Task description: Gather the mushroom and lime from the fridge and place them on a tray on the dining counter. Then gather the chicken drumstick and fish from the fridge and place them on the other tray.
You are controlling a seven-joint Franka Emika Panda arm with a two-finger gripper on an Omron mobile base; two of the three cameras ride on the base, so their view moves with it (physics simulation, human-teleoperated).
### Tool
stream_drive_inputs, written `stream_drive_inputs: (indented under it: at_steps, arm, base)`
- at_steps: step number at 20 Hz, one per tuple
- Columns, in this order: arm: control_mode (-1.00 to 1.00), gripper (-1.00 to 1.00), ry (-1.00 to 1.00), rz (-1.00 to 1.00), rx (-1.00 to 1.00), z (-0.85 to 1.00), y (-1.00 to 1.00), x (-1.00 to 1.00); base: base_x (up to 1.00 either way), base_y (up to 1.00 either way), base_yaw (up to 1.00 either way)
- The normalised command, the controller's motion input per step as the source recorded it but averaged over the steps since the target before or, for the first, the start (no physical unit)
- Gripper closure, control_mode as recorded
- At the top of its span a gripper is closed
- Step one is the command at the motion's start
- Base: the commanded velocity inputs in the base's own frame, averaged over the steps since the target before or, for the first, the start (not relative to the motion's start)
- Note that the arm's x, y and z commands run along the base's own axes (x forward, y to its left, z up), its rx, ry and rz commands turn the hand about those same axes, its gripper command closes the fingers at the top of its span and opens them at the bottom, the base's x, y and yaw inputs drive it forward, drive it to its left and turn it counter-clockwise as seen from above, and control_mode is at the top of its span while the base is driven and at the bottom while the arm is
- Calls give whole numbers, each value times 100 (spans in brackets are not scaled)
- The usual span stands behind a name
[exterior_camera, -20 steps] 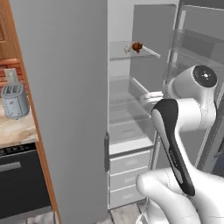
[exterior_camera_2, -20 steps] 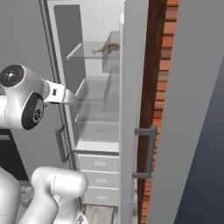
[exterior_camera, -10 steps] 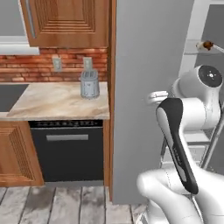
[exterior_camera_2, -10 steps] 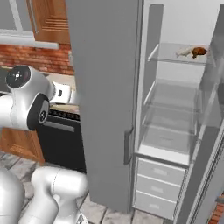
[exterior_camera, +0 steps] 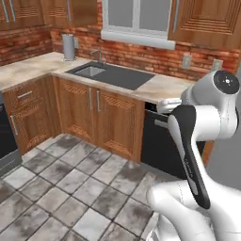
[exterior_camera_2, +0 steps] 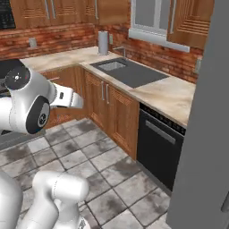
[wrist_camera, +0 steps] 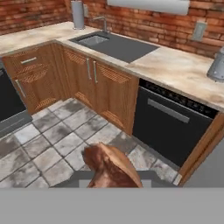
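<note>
A brown-capped mushroom [wrist_camera: 112,167] sits close up at the bottom of the hand view, with my gripper [wrist_camera: 112,180] shut on it; the fingertips are hidden behind it. The arm's white hand [exterior_camera_2: 71,98] is held out over the tiled floor, pointing towards the sink corner. The grey fridge [exterior_camera_2: 203,134] shows as a door edge at the right of the right base view, with its bar handle [exterior_camera_2: 225,203] low down. The lime, trays, dining counter, chicken drumstick and fish are out of view.
An L-shaped wooden counter carries a dark sink [exterior_camera: 110,75] under a window and a paper towel roll [exterior_camera: 69,47]. A black dishwasher [exterior_camera: 162,143] stands beside the fridge, and a dark oven [exterior_camera: 5,141] at the left. The grey tiled floor [exterior_camera: 70,183] lies open ahead.
The whole picture has swung left from the open fridge to the sink corner, so the base has turned. The gripper stays shut on the mushroom.
</note>
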Motion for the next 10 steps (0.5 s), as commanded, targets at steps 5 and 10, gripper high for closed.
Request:
stream_drive_inputs:
  at_steps: [5,10]
  arm:
    - [100,100,0,0,0,0,0,0]
    - [100,100,0,0,0,0,0,0]
  base:
    - [-36,38,99]
    - [-36,28,100]
